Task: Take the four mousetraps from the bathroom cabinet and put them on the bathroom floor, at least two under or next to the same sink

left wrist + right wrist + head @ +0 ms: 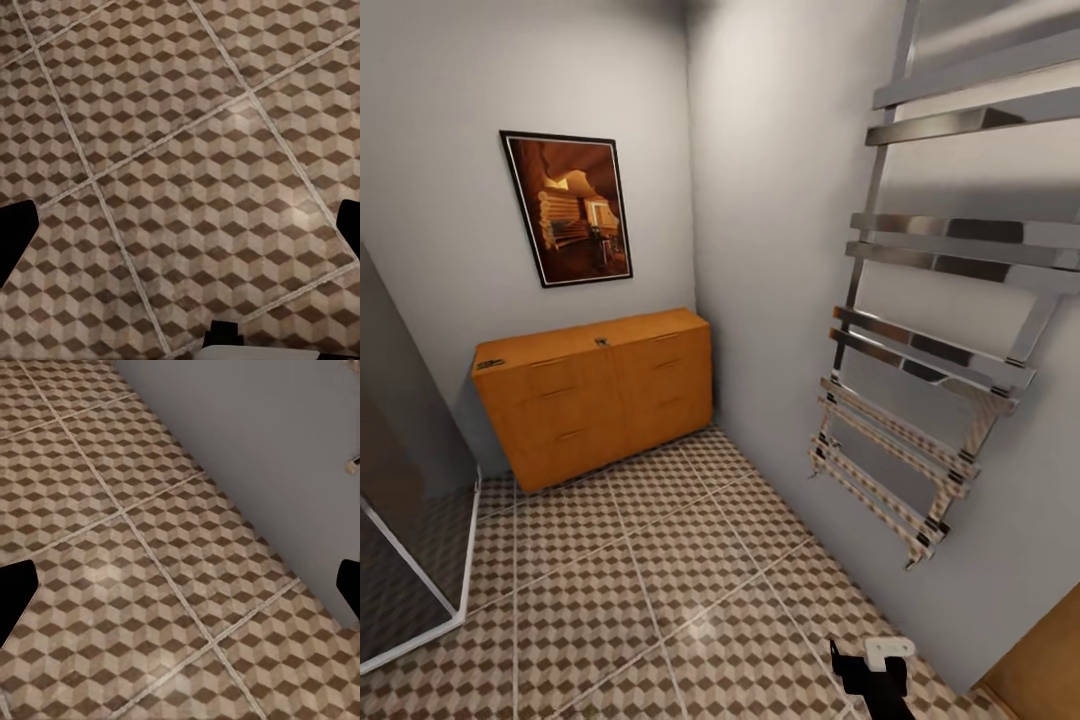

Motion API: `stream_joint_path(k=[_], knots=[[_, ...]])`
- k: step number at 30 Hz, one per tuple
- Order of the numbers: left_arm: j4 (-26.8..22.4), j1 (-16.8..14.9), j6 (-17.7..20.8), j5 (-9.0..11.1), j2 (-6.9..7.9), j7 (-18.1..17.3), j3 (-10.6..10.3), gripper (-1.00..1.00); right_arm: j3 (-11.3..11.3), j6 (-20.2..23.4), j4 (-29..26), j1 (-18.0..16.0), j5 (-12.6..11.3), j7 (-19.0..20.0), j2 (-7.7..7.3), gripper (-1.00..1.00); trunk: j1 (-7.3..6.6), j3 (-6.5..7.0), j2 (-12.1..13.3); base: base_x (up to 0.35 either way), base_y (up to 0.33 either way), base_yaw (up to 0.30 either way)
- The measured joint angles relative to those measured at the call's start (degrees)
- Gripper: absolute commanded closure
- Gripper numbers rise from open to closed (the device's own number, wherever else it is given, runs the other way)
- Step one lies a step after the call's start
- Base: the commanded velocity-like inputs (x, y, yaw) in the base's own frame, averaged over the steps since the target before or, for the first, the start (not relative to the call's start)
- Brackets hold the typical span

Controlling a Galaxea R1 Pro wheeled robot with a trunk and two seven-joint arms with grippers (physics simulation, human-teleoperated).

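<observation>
The cabinet [600, 400], a low orange-brown wooden chest with drawers, stands against the far wall in the corner in the head view. On its top lie two small flat dark things, one at the left end [490, 364] and one near the middle [601, 342]; they look like mousetraps but are too small to make out. The bathroom floor [660, 580] of cube-patterned tiles stretches from the cabinet towards me. My left gripper [180, 229] hangs open over bare tiles. My right gripper [180, 589] is open too, over tiles beside the grey wall. The sink is out of view.
A chrome towel rail [920, 400] juts from the right wall. A glass shower screen with a white frame [410, 520] stands at the left. A framed picture [570, 207] hangs above the cabinet. Part of my right arm [875, 668] shows at the bottom edge.
</observation>
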Motion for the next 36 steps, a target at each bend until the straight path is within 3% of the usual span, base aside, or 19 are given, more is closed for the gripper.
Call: stream_joint_path(k=[36], knots=[[0.00,0.02,0.08,0.00,-0.01,0.06,0.00,-1.00,0.00,0.00,0.00,0.00,0.00,0.00,0.00,-1.00,0.00,0.00,0.00,0.002,0.000,0.289]])
